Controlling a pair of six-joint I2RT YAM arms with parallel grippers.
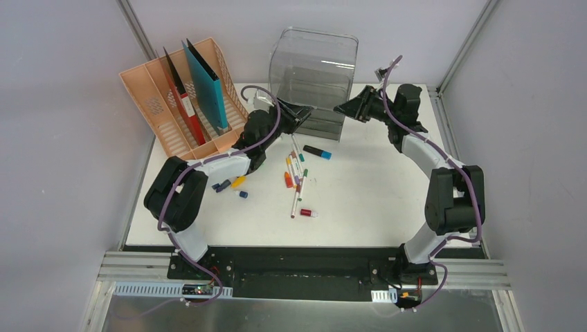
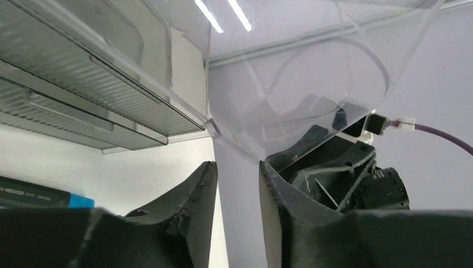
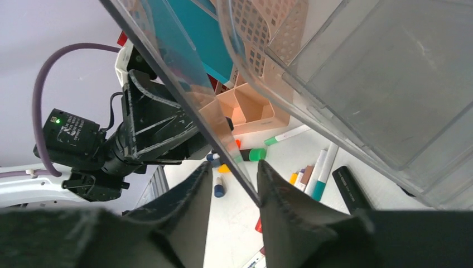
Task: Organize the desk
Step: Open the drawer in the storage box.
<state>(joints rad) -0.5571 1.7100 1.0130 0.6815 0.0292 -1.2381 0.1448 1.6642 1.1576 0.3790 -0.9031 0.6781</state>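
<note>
Nothing can be read on any item: no word, brand, number or sign. One trace of print is a line of pale marks along the barrel of the black marker [image 2: 33,195], which lies just left of the left claw [image 2: 237,167]. The marks are too blurred to make out.
</note>
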